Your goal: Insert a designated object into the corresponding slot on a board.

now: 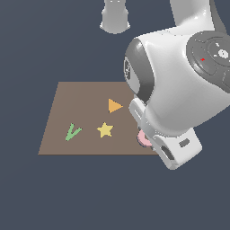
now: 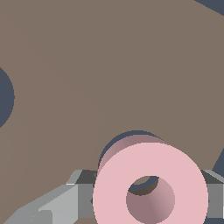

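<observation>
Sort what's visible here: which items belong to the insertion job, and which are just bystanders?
Job items:
pink ring, held between the end effector fingers
dark slot beneath the ring
brown board

Bystanders:
orange triangle
yellow star
green V-shaped piece

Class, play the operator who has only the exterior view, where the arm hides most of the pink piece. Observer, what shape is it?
Observer: In the wrist view, the pink ring is a full doughnut with a centre hole.
Operator: Is the hand gripping it?
Observer: Grey fingers sit against both its sides.
Operator: Where is the slot?
Observer: A dark curved recess shows on the board just past the ring's edge.
</observation>
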{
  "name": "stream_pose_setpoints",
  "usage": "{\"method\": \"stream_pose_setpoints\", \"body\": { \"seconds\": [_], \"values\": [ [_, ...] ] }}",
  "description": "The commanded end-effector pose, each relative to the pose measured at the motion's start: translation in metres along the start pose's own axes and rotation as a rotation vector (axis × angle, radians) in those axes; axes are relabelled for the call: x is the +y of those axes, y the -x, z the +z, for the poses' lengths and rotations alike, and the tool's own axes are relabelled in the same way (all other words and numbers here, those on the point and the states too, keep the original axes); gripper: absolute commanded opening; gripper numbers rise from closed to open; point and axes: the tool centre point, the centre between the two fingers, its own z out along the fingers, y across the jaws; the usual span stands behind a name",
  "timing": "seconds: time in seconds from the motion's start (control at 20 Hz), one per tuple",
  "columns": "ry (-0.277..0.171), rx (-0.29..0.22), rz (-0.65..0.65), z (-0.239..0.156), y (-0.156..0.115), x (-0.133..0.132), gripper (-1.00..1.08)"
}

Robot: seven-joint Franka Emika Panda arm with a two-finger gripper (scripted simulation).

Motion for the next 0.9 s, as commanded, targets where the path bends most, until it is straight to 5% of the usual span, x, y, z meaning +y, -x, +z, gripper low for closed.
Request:
{"method": "stream_pose_setpoints", "body": {
  "seconds": [0.0, 0.35, 0.4, 0.85],
  "values": [
    [0.0, 0.0, -0.009, 0.0, -0.001, 0.0, -1.0],
    [0.001, 0.0, -0.009, 0.01, -0.001, 0.0, -1.0],
    [0.001, 0.0, -0.009, 0.01, -0.001, 0.0, 1.0],
    [0.001, 0.0, -0.009, 0.01, -0.001, 0.0, 1.0]
  ]
}}
